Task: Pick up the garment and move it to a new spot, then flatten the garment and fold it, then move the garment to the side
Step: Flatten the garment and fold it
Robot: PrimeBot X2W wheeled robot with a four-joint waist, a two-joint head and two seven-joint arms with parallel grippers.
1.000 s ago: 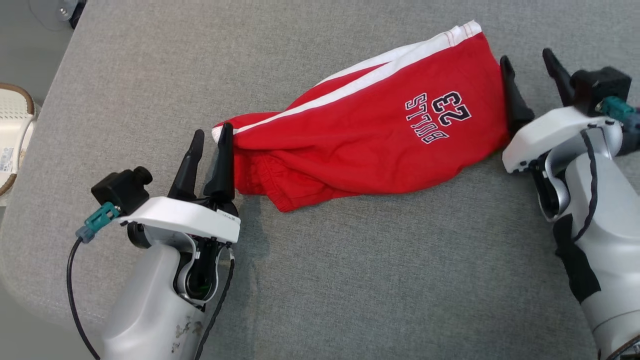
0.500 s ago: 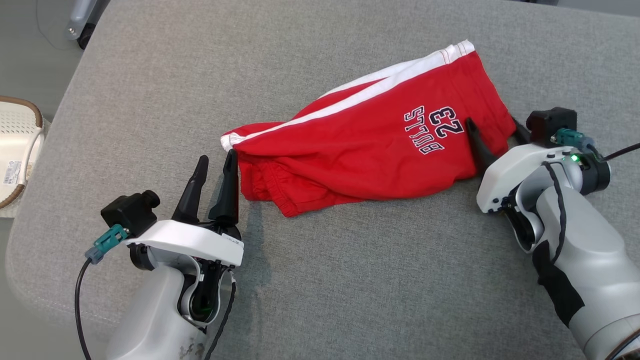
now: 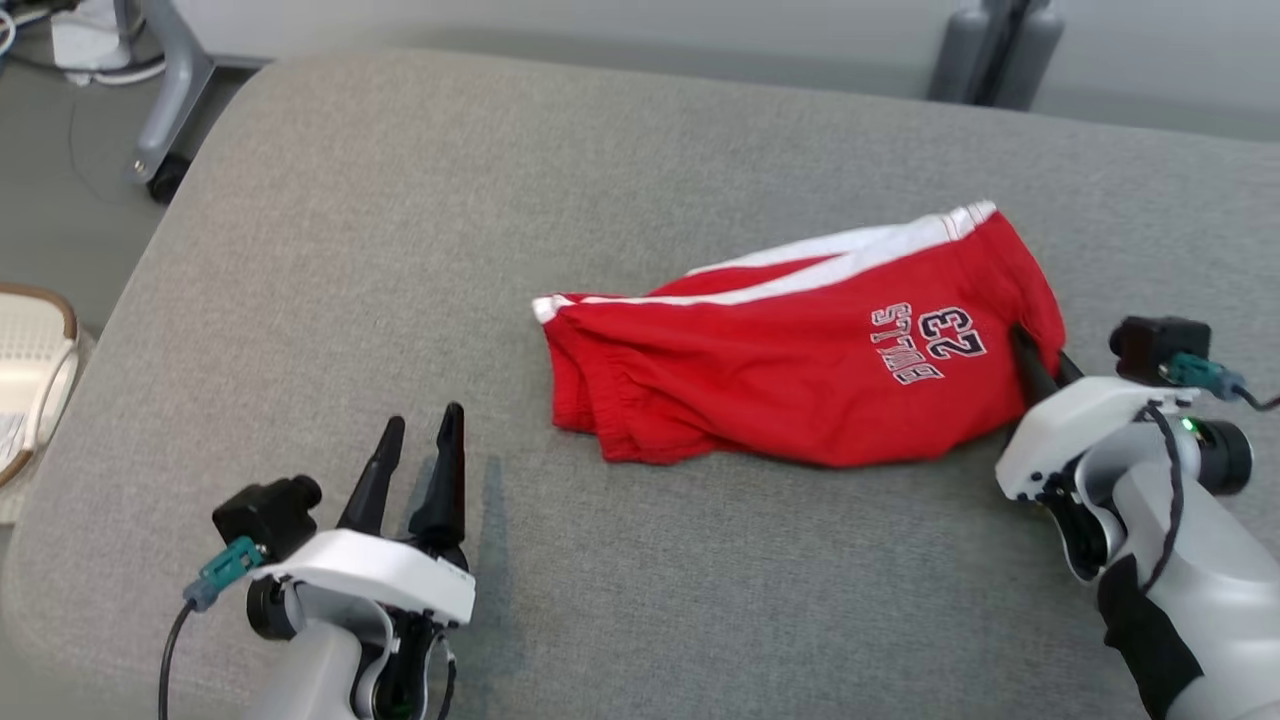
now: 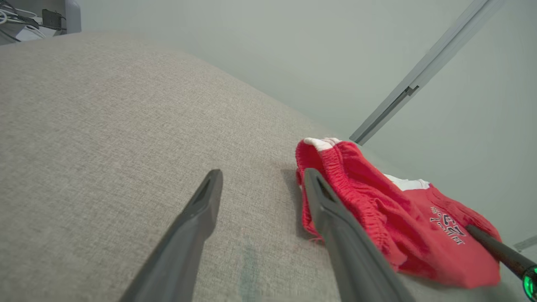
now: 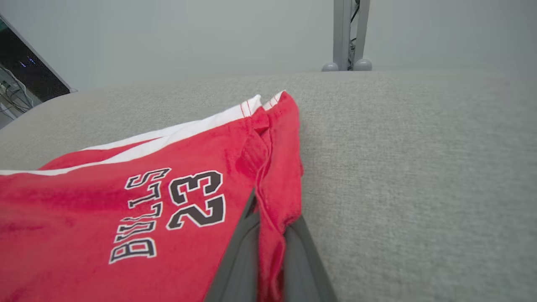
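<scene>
A pair of red shorts (image 3: 790,385) with white side stripes and a "BULLS 23" print lay on the right half of the grey cloth-covered worktop (image 3: 400,250). It was loosely doubled over, with the gathered waistband pointing to the left and the leg hem to the right. Most of the cloth rested flat on the worktop.

The right tool (image 3: 1042,358) was at the right end of the shorts, closed on a fold of the red hem just beside the printed number. In the right wrist view the cloth ran down between the two dark fingers (image 5: 237,262), pinched upright between them.

The left tool (image 3: 424,425) stood open near the front left of the worktop, its fingers spread and holding nothing. It was apart from the waistband end of the shorts, with bare grey cloth between them.

A pale basket (image 3: 35,350) with a brown rim sat off the left edge of the worktop, and a grey metal stand leg (image 3: 170,95) stood on the floor beyond the far left corner.
</scene>
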